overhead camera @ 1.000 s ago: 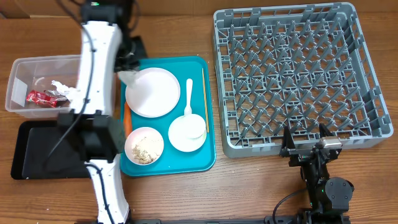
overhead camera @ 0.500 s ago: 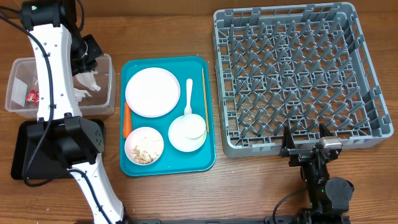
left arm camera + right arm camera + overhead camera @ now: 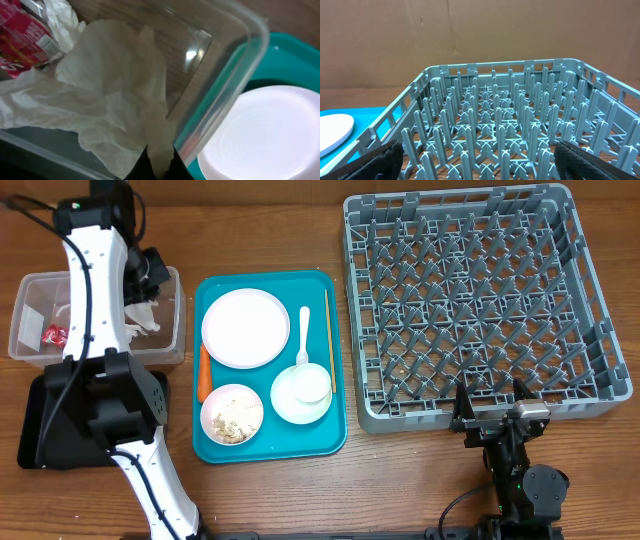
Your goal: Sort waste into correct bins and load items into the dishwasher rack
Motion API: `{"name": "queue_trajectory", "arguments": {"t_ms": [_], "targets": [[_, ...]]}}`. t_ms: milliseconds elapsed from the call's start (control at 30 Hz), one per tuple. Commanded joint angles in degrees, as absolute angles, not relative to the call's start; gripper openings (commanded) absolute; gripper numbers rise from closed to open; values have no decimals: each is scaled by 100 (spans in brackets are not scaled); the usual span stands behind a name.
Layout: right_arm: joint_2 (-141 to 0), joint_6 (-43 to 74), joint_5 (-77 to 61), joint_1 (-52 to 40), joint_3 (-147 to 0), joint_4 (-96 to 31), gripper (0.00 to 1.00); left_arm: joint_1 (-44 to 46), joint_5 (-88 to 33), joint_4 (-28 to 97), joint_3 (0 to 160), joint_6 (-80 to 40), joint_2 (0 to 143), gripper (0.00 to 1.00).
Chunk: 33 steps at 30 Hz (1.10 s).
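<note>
Tissue (image 3: 115, 100), white and crumpled, hangs from the left gripper (image 3: 159, 162), whose jaws are pinched tight on its upper end. It is held over the right end of the tub (image 3: 25, 320), which sits by the desk's left edge toward the far side. A wrapper (image 3: 22, 37) lies inside the tub nearer its left end. The black tray (image 3: 40, 430) lies just in front of the tub at the near-left corner, partly covered by the left arm (image 3: 95, 300).

The teal tray (image 3: 335, 360) is at mid-desk. It carries the plate (image 3: 245, 328) in its far-left corner and the carrot (image 3: 204, 372) along its left edge. A bowl (image 3: 232, 416) of beige scraps sits in its near-left corner and a second bowl (image 3: 300, 393) toward the near right. The fork (image 3: 304, 330) lies between the plate and the chopsticks (image 3: 329, 330), which run along the right edge.

The rack (image 3: 480, 300) fills the desk's far-right corner. The right gripper (image 3: 497, 415) sits at the near edge, just in front of the rack's near wall and facing it, its jaws spread wide with nothing between them.
</note>
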<state>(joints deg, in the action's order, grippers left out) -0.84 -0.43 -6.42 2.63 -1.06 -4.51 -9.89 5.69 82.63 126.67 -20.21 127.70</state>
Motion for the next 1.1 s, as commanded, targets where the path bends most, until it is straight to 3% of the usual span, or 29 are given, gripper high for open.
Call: {"name": "queue_trajectory", "arguments": {"t_ms": [0, 133, 267, 467, 667, 833, 1067], "targets": [[-16, -16, -611, 307, -45, -423, 100, -1076, 659, 8125, 12374, -1863, 12632, 8], [-16, -16, -611, 307, -45, -423, 100, -1096, 642, 8047, 12337, -1861, 12632, 19], [-16, -16, -611, 307, -45, -423, 100, -1096, 637, 8040, 12337, -1861, 12632, 43], [-16, -16, -611, 307, -45, -423, 100, -1094, 637, 8204, 12414, -1861, 12619, 50], [-16, -16, -611, 307, -45, -423, 100, -1055, 333, 9013, 13417, -1863, 12602, 45], [-16, -16, -611, 307, -45, -421, 100, -858, -779, 9684, 14029, -1643, 12376, 18], [-16, -19, -611, 307, -45, -421, 100, -263, -1625, 9684, 13802, -1496, 11887, 13]]}}
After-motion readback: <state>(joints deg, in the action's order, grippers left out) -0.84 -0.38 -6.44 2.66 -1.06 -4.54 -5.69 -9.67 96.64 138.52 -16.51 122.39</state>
